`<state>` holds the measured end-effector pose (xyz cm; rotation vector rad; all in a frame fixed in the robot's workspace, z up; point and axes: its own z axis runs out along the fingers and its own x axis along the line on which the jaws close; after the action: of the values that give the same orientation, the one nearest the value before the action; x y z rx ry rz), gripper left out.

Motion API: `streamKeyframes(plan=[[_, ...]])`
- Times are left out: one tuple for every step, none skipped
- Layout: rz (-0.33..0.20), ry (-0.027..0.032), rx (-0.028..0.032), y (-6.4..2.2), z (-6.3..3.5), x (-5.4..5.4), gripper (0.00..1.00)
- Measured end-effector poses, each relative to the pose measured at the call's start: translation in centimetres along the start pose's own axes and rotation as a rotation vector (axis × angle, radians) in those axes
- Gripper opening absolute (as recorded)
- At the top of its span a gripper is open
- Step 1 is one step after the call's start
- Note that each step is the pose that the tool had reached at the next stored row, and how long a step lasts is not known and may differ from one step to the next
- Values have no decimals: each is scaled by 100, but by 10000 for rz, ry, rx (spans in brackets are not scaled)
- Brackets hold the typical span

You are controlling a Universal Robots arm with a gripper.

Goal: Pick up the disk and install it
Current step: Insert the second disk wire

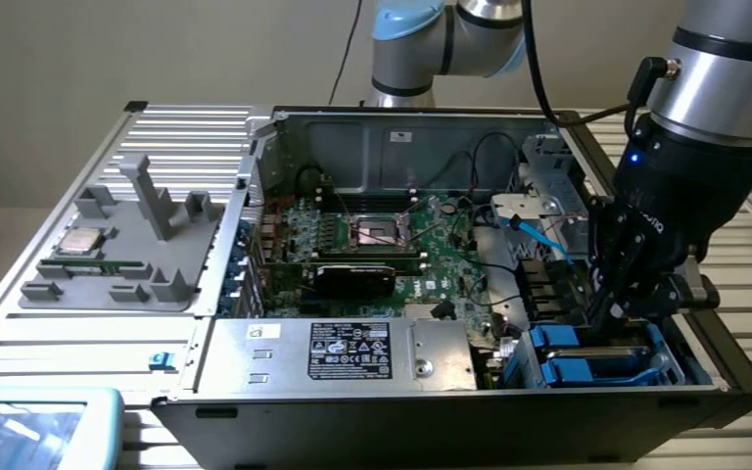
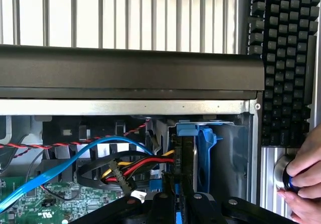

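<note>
Your gripper [image 1: 627, 311] hangs inside the open computer case [image 1: 350, 122], jaws nearly closed on the disk [image 2: 186, 156]. The disk stands on edge directly below, its long axis pointing down into the blue-railed drive bay [image 1: 583, 354].

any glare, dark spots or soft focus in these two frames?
Exterior view: even light, blue LED glowing on the arm, case front wall in deep shadow. Wrist view: slatted table washed out bright, drive bay behind the blue carrier dark, tool close and silhouetted, hand soft at the edge.
</note>
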<state>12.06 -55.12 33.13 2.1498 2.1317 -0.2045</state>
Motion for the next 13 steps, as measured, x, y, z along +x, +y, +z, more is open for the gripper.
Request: streamKeyframes(plan=[[0, 1, 0, 0, -2, 0, 16], [0, 22, -1, 0, -12, -1, 17], [6, 1, 1, -3, -92, -15, 29], [16, 3, 3, -8, -141, -24, 36], [31, 0, 6, -22, -209, -36, 54], [31, 1, 6, -22, -208, -36, 60], [31, 2, 6, -21, -208, -36, 60], [31, 1, 6, -21, -208, -36, 60], [31, 2, 6, -22, -208, -36, 60], [31, 1, 6, -22, -209, -36, 60], [32, 1, 6, -22, -208, -36, 60], [31, 0, 6, -22, -209, -36, 60], [31, 0, 6, -22, -209, -36, 60]])
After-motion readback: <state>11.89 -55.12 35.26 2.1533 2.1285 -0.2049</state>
